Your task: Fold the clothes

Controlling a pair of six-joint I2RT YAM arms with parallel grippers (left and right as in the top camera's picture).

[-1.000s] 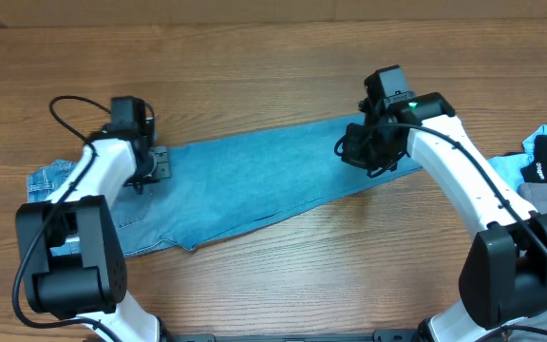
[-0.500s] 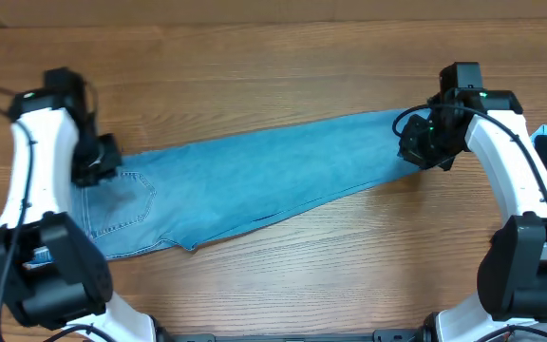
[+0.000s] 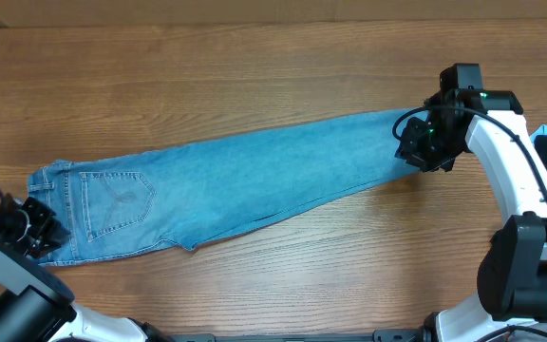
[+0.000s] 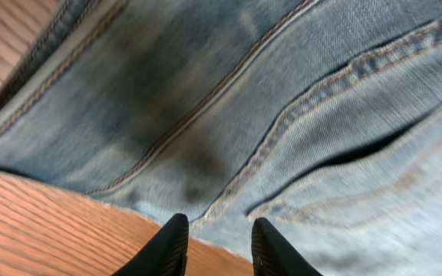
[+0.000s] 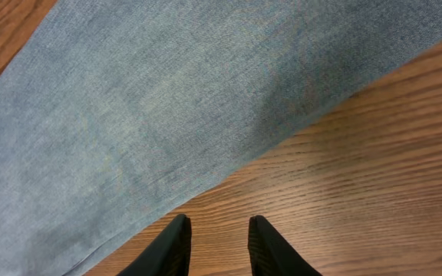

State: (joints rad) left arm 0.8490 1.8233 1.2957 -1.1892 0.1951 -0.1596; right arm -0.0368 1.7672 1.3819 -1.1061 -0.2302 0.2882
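Jeans point(image 3: 226, 185) lie stretched flat across the wooden table point(image 3: 254, 57), waist end at the left, back pocket point(image 3: 117, 199) facing up (stitching plain to see). Left gripper point(image 4: 217, 234) hovers over the waist edge, jaws parted, gripping nothing. Right gripper point(image 5: 217, 234) hangs just beside the leg end, jaws likewise parted and empty.

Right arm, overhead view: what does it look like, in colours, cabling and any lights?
The right arm has white link shells between bulky black joint housings. A thin black cable runs along it to the black wrist block, where a small green light glows. The right gripper ends in two black, rounded fingers.
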